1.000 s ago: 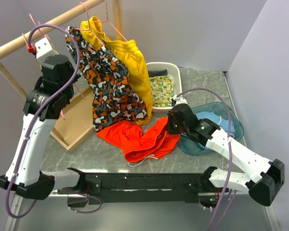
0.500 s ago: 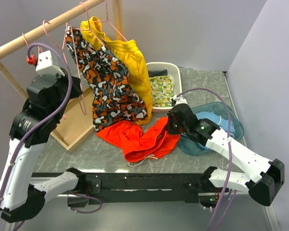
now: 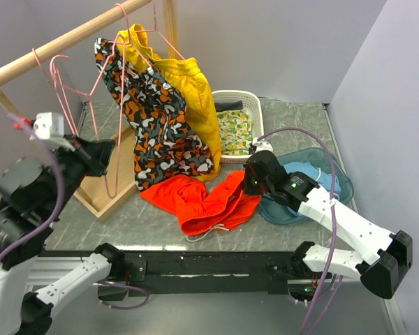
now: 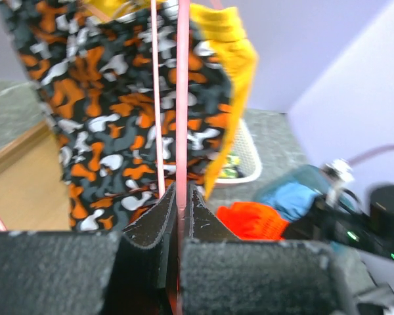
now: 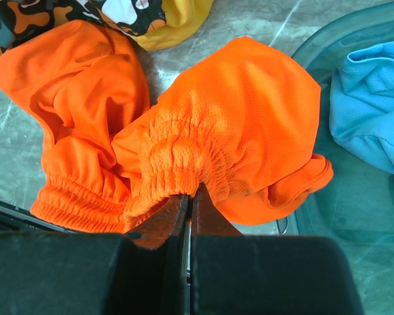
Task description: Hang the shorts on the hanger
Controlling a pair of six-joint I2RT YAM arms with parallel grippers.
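The bright orange-red shorts lie crumpled on the table in front of the hanging clothes, with their white cord at the front edge. My right gripper is shut on their gathered waistband at the right side. In the right wrist view the elastic of the shorts bunches at the closed fingertips of the right gripper. My left gripper hangs at the left, above the table, shut on the thin pink hanger. In the left wrist view a wire of the hanger runs up from the closed left gripper.
Camouflage shorts and yellow shorts hang from a wooden rail at the back left. The rail's wooden base lies below. A white basket stands at the back, and a teal bowl holding blue cloth is at the right.
My left arm has drawn back toward the near left, bringing the pink hanger with it. The right arm and the shorts have not moved.
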